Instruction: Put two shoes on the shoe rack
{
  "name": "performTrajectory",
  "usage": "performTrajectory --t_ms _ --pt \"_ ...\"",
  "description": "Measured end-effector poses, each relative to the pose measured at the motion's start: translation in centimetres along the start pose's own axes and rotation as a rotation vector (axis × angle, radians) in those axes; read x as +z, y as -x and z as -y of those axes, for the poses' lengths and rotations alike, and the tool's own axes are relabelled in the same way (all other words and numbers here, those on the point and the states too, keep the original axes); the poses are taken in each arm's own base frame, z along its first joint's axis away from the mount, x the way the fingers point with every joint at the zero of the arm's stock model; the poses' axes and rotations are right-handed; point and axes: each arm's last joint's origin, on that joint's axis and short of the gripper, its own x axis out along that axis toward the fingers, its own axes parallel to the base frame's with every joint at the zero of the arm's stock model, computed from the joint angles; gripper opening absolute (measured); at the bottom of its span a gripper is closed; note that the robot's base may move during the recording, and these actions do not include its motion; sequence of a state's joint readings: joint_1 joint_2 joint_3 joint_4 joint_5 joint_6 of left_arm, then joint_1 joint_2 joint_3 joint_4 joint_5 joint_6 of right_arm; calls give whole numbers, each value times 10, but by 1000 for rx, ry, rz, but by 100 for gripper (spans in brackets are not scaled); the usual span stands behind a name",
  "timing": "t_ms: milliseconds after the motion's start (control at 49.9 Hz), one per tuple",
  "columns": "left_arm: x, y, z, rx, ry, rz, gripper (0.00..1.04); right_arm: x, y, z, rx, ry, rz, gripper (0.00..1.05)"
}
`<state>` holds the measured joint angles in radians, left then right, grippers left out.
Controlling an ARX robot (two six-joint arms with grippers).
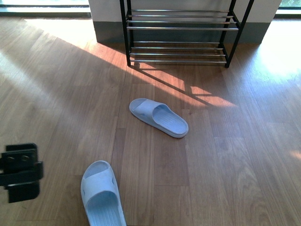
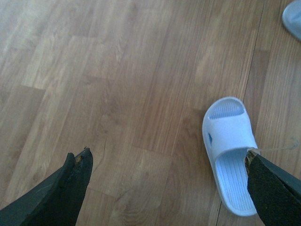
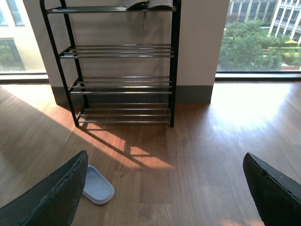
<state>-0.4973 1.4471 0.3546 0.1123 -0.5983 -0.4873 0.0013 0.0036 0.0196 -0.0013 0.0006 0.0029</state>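
Observation:
Two pale blue slides lie on the wooden floor. One slide [image 1: 158, 117] is in the middle, angled, in front of the shoe rack [image 1: 178, 35] by the far wall. The other slide [image 1: 102, 194] is close to me at the lower left. My left gripper [image 2: 167, 157] is open above the floor, and the near slide [image 2: 230, 150] lies by its one finger [image 2: 273, 188], partly under it. My right gripper [image 3: 164, 162] is open and empty, facing the rack [image 3: 124, 84], with the middle slide [image 3: 98, 186] peeking past one finger [image 3: 56, 197].
The rack has black end frames and several chrome tiers. The undersides of shoes [image 3: 148, 4] show on its top tier. Part of my left arm [image 1: 21, 172] shows at the left edge. Windows flank the wall, and sunlight patches fall on the floor.

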Motion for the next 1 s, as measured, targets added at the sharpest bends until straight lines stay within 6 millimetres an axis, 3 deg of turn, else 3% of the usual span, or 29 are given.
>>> performTrajectory --t_ms 180,320,581,1001 --pt "-18 -67 27 83 -32 -258 95 0 0 0 0 0 0 96" --pt "-35 -108 43 123 -143 -349 95 0 0 0 0 0 0 96" --pt "-67 -144 52 -31 -315 -400 95 0 0 0 0 0 0 96" --pt "-111 -206 36 -99 -308 -487 95 0 0 0 0 0 0 96"
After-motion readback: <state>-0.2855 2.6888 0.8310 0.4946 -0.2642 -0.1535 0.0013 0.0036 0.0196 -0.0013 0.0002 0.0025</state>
